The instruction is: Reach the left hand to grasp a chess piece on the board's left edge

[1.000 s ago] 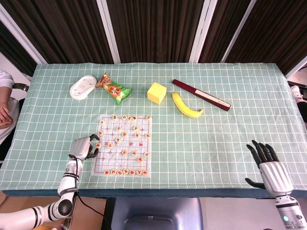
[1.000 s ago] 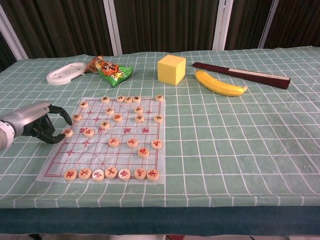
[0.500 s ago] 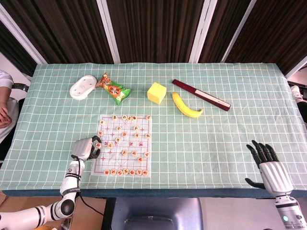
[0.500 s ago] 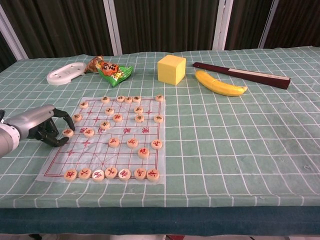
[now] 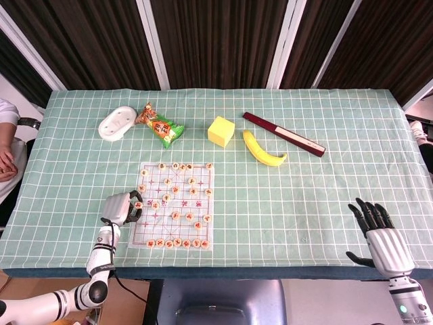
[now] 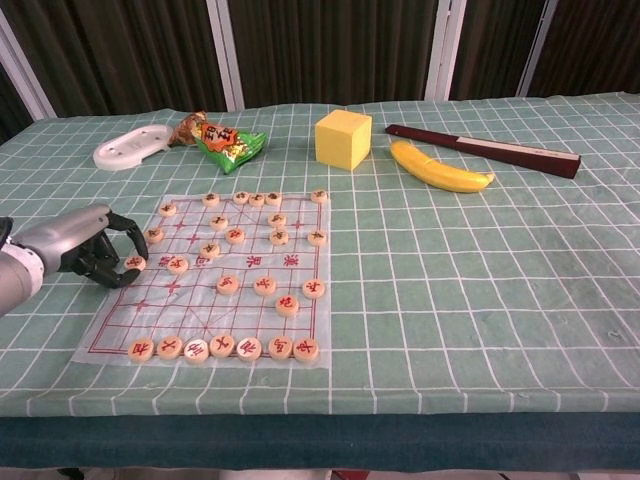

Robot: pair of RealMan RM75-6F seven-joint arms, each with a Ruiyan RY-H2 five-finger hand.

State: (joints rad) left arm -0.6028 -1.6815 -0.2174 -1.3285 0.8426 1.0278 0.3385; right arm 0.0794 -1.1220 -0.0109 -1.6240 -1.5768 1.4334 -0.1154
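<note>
Since a second ago the left hand [image 6: 88, 250] has slid in to the board's [image 6: 215, 275] left edge; its curled fingers now close around the piece [image 6: 133, 263] at lower left of frame, grasp unconfirmed.

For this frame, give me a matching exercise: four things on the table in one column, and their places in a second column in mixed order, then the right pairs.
Things:
1. banana
2. yellow block
3. white tray
4. left robot hand

Places:
A. far left of the cloth, beside the snack packet
B. at the left edge of the chess board, fingers curled around an edge piece
C. just in front of the dark red box
D. between the snack packet and the banana

Pairs: 1-C, 2-D, 3-A, 4-B
</note>
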